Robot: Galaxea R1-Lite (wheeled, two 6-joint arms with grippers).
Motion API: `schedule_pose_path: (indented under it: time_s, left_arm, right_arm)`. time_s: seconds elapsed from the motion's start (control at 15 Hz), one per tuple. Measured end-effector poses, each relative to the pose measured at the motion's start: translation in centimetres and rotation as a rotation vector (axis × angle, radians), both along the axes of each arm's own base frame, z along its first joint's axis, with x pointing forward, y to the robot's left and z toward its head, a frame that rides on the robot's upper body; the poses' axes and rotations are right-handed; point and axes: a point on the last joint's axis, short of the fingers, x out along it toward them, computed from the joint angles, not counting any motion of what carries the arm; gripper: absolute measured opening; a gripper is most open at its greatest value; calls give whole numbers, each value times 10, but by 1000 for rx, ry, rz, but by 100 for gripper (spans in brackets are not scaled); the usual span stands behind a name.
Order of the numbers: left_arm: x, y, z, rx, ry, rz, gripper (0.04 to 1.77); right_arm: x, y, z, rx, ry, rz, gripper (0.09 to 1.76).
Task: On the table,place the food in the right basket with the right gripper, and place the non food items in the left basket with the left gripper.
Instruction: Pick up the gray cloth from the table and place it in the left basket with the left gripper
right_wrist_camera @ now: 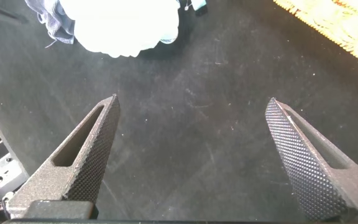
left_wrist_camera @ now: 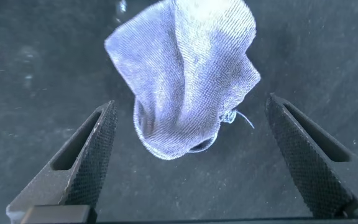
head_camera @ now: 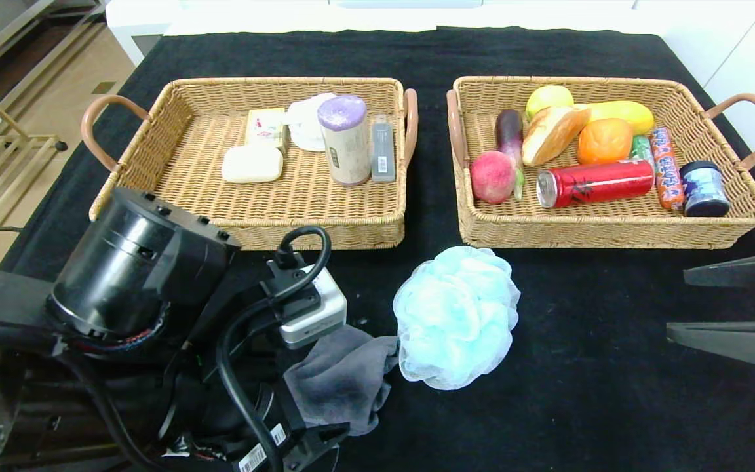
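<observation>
Sorting looks nearly done. Right basket [head_camera: 613,237], toward the far right of the table [head_camera: 587,393], already holds the food: peach [head_camera: 492,176], eggplant [head_camera: 510,131], bread [head_camera: 551,134], orange [head_camera: 604,140], a yellow fruit at the far wall, red can [head_camera: 597,183], a candy roll and a small dark jar [head_camera: 703,189]. Left basket [head_camera: 246,233], far left, has soap bar [head_camera: 252,164], a boxed item, something white, a purple-lidded tube [head_camera: 345,139] and a slim grey bottle. Left on the bare cloth: grey rag [left_wrist_camera: 188,81] near the front edge, left of centre, and pale blue bath pouf [head_camera: 456,316] touching it on its right, just in front of the gap between the baskets. Both non-food, so both should fall to the left arm; no loose food visible, right arm likely has nothing left. Left gripper [left_wrist_camera: 191,158] hangs over the rag, fingers spread wide with the rag between them, not gripping. Right gripper [right_wrist_camera: 194,162] sits at the right edge of the table, released and empty, over bare cloth. Likely step in hand: descend and close on the rag, then pouf. Watch the rag snagging the pouf mesh on lift.
</observation>
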Motion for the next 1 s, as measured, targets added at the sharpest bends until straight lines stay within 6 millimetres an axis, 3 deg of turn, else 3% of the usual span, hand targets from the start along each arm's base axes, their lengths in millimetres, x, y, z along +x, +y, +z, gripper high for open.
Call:
schedule_pose_path:
  time_s: [1.0]
  left_arm:
    - [20, -19, -26, 50, 12, 22, 172]
  right_arm:
    - [1, 0, 0, -1, 1, -3, 171]
